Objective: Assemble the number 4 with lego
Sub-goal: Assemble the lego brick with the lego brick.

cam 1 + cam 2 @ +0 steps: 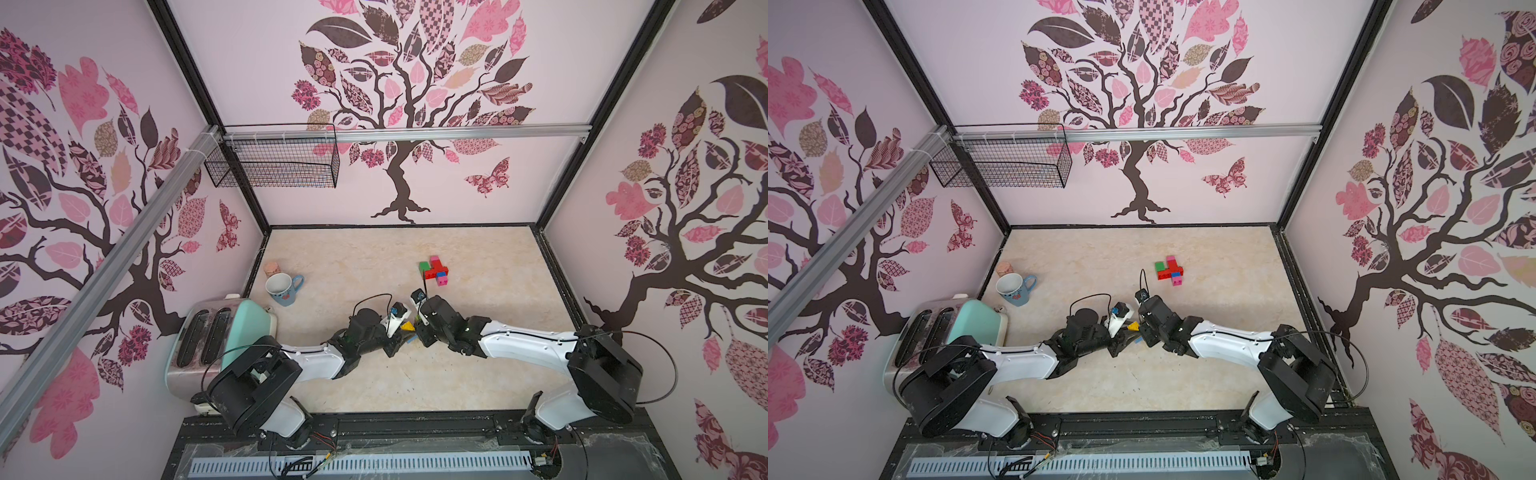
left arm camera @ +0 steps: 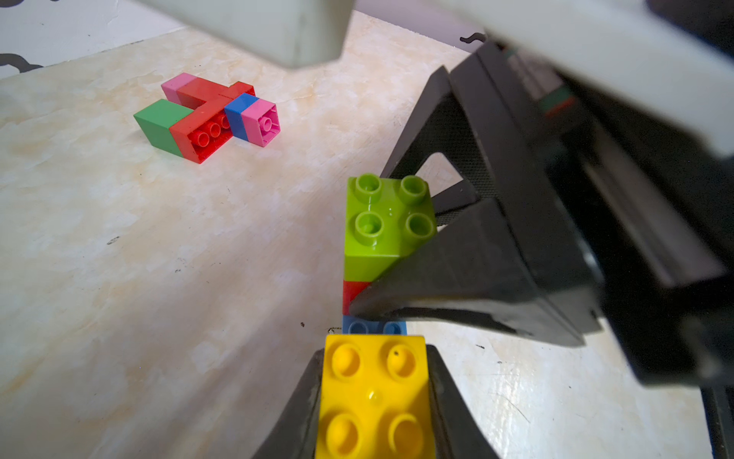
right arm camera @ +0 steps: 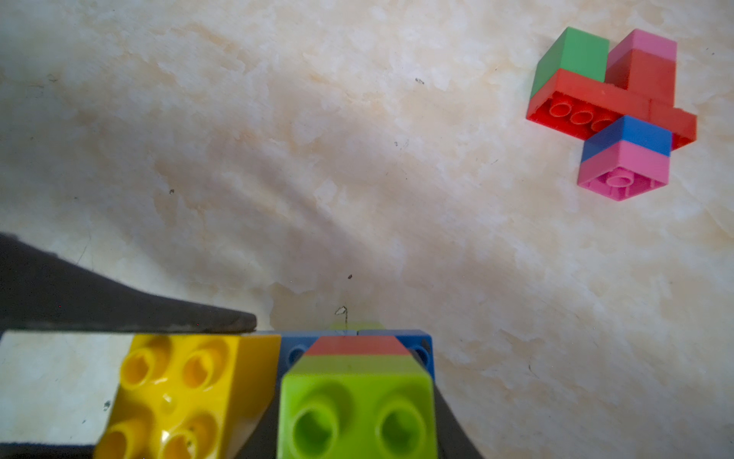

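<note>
In a top view, a mug (image 1: 287,299) is seen upright near the toaster (image 1: 208,336), joined lego (image 1: 434,270) lying well apart from it. In the left wrist view, a yellow brick (image 2: 371,381) is clamped by the left gripper (image 2: 373,401); in the right wrist view, a lime brick (image 3: 357,393) by the right gripper (image 3: 357,433).
</note>
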Controlling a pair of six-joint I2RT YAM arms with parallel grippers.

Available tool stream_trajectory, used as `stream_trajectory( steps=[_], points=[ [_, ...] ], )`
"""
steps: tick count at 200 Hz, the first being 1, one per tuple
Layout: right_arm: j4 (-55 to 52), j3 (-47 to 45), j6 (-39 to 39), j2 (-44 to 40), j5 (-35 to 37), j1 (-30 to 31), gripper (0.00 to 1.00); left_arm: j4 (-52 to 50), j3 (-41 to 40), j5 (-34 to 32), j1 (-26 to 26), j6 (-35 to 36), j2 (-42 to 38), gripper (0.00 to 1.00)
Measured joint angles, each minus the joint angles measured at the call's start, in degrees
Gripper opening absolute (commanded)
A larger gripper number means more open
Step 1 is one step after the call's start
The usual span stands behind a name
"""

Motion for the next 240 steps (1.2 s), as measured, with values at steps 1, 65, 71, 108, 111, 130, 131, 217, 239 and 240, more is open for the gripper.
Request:
stream_trajectory(
  steps=[1, 65, 71, 108, 111, 130, 131, 217, 239, 240],
  points=[
    [0.00, 0.00, 0.00, 0.00, 0.00, 0.00, 0.00, 0.02, 0.00, -0.07, -0.02, 0.00, 0.02, 0.00],
    [-0.02, 0.00, -0.09, 0.00, 0.92, 0.00, 0.00, 2.78, 0.00, -6.93, -3.28, 0.42, 1.62, 0.00],
    [0.00, 0.00, -0.11, 0.04, 0.92, 0.00, 0.00, 2.80, -0.02, -7.30, -3.41, 0.46, 1.57, 0.00],
    [0.44, -0.17, 0.28, 0.15, 1.27, 0.00, 0.00, 1.49, -0.44, -8.59, -3.96, 0.94, -0.09, 0.00],
    [0.55, -0.24, 0.42, 0.15, 1.25, 0.00, 0.00, 1.33, -0.48, -8.59, -3.98, 1.03, -0.24, 0.00],
    [1.38, -0.79, 1.33, 0.02, 1.33, 0.00, 0.00, -0.15, -0.68, -8.15, -4.02, 1.46, -1.53, 0.00],
    [1.42, -0.81, 1.38, 0.02, 1.36, 0.00, 0.00, -0.17, -0.68, -8.15, -4.02, 1.44, -1.57, 0.00],
    [3.13, -2.21, 3.39, -0.46, 1.33, 0.00, 0.00, -1.44, -0.79, -6.75, -3.37, 3.89, -2.40, 0.00],
    [3.63, -2.60, 3.56, -0.61, 1.33, 0.00, 0.00, 0.33, -0.13, -5.73, -2.95, 4.85, -0.61, 0.00],
    [3.65, -2.62, 3.56, -0.61, 1.33, 0.00, 0.00, 0.48, -0.07, -5.60, -2.91, 4.85, -0.44, 0.00]
  ],
)
